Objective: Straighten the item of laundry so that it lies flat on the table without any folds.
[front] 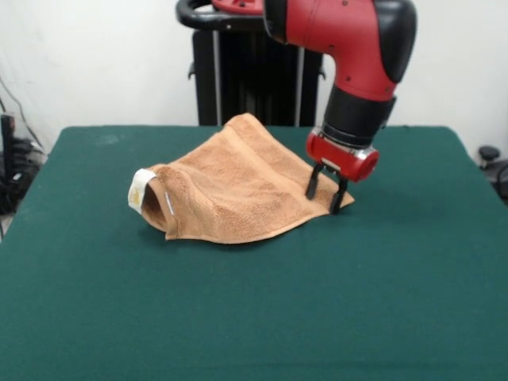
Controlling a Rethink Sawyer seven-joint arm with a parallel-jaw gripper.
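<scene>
Lowered onto the towel's (238, 186) right-hand corner, the gripper (326, 192) is seen with its two dark fingers (313, 183) set a narrow gap apart, their tips touching or just above the cloth; whether any fabric is pinched between them cannot be told. The red and black arm (361, 55) is brought down from above, tilted slightly, with the black pedestal (238, 79) behind it. The light-brown towel is found on the green table (254, 317), somewhat toward the table's far edge and about midway across it. It is not spread flat: its middle is humped up into a ridge that rises toward the back, and its left end is curled over into an open fold. A white label (141, 189) is shown standing at that left end of the towel. The towel's front hem is laid on the table in a curved line running toward the gripper.
</scene>
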